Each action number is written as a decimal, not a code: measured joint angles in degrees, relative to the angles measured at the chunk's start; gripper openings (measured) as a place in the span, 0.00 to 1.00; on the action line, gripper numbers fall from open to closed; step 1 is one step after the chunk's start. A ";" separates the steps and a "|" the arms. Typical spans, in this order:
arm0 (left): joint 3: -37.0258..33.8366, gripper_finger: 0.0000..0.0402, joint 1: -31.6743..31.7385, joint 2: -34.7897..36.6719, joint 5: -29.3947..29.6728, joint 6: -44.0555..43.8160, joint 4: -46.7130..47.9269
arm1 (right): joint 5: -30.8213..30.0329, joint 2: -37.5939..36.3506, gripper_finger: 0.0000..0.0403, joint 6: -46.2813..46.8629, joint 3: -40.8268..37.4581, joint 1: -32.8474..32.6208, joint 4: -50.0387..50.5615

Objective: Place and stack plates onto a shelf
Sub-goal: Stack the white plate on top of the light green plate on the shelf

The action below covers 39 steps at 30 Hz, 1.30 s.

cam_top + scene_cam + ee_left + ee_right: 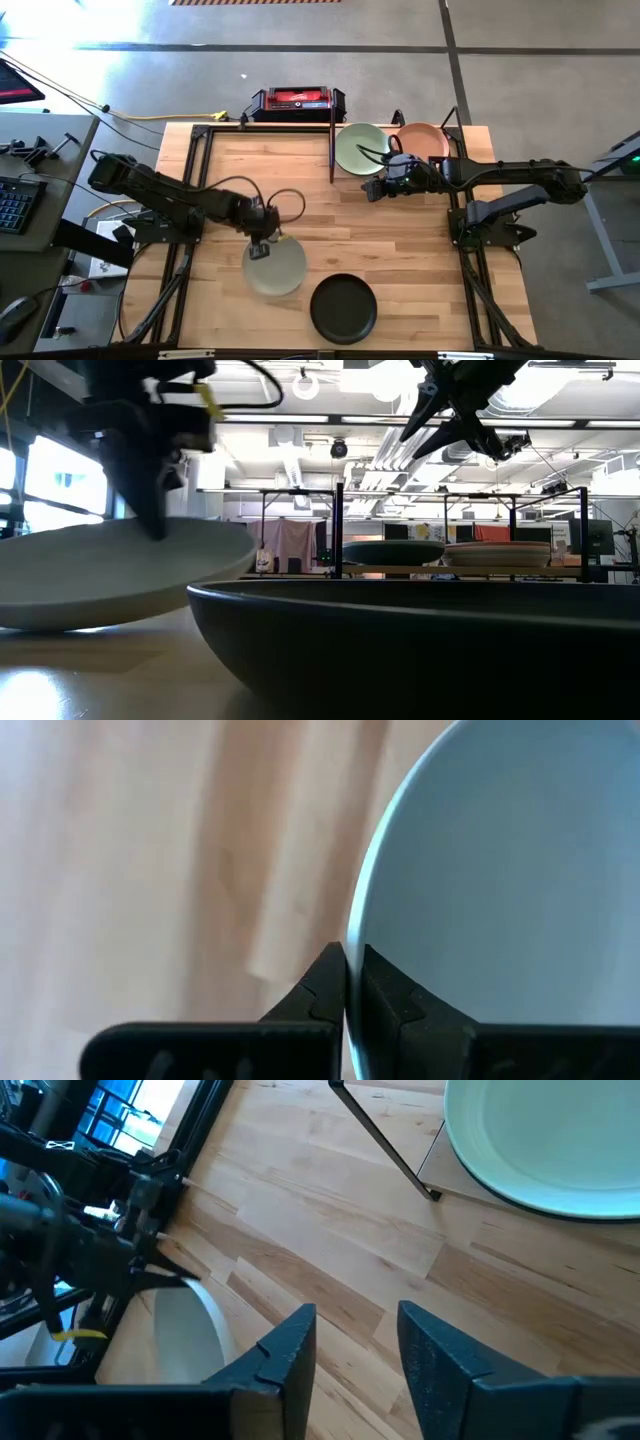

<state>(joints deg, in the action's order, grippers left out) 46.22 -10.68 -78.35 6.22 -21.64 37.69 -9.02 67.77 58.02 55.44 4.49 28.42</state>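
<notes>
The left pincer (262, 243) pinches the sage plate's (278, 270) rim (right pincer (372, 188) spread, empty).

No readable text, label, brand, number or sign was found in any view. Red-and-black box (298, 101) beyond far table edge was seen with pale marking on top, too small to be read. Dark keyboard (14, 203) beside table was seen; key legends could not be made out.
</notes>
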 joint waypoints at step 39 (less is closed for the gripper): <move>26.37 0.00 23.87 0.00 18.47 9.91 4.54 | -7.46 13.32 0.32 -38.86 18.87 5.77 -4.01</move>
<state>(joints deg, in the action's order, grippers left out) 72.60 13.19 -78.35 24.69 -11.73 42.23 -16.48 81.09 19.16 74.31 10.26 24.41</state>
